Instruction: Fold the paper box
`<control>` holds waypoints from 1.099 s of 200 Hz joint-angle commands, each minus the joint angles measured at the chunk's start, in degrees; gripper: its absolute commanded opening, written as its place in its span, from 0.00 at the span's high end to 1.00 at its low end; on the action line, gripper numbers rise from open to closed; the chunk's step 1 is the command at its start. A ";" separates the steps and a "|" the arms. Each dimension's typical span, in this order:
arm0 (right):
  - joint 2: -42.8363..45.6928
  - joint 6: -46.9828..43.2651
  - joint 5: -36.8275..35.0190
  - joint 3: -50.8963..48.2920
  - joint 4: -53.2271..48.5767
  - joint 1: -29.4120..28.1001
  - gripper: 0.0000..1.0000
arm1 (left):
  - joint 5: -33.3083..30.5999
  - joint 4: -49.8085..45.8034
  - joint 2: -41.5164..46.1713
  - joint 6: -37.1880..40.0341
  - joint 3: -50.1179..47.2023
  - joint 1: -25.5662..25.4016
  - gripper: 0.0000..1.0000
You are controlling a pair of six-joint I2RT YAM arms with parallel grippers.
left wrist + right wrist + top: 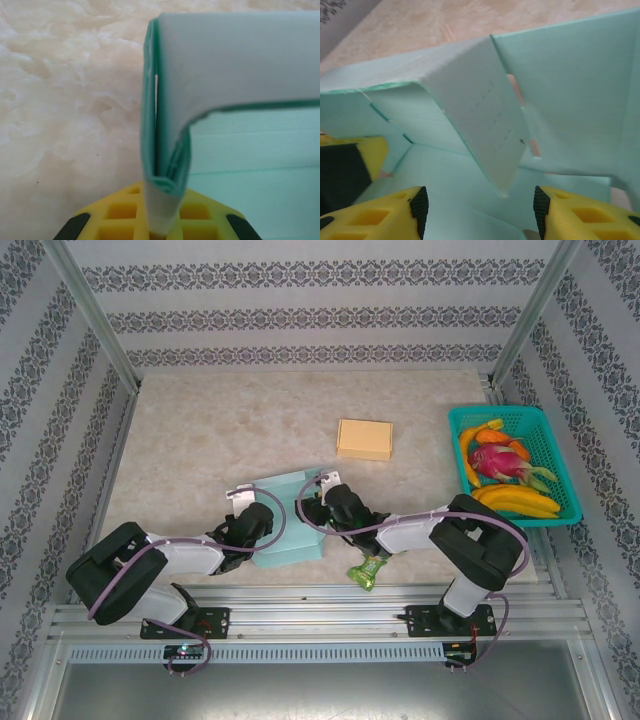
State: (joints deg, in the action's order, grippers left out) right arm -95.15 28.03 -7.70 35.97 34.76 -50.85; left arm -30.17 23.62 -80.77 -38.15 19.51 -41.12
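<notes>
Taking the tan carton (364, 439) as the mark, the left gripper (250, 504) sits well to its left and nearer the arm bases. Its jaws are squeezed tight on a doubled-over wall of the paper box (290, 518), which stands upright in that pinch in the left wrist view. The box itself lies half-formed on the table, down-left of the carton and between the 2 grippers. The right gripper (480, 200) is just below-left of the carton, at the box's right side, with its jaws about half spread and gripping nothing. 1 loose flap (480, 110) hangs straight ahead of it, its lower corner dipping into the gap between the jaws without touching either. The flap's long edge runs away from the gripper, so the right arm looks the nearer one to press it in
</notes>
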 commanded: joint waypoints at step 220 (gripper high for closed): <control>-8.93 -3.98 8.79 8.39 -2.43 -0.04 0.41 | 2.99 0.99 -4.40 0.52 1.10 0.06 1.00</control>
State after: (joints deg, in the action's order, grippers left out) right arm -101.03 23.59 -1.19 42.54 29.80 -50.15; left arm -30.24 26.65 -84.29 -37.71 20.99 -41.12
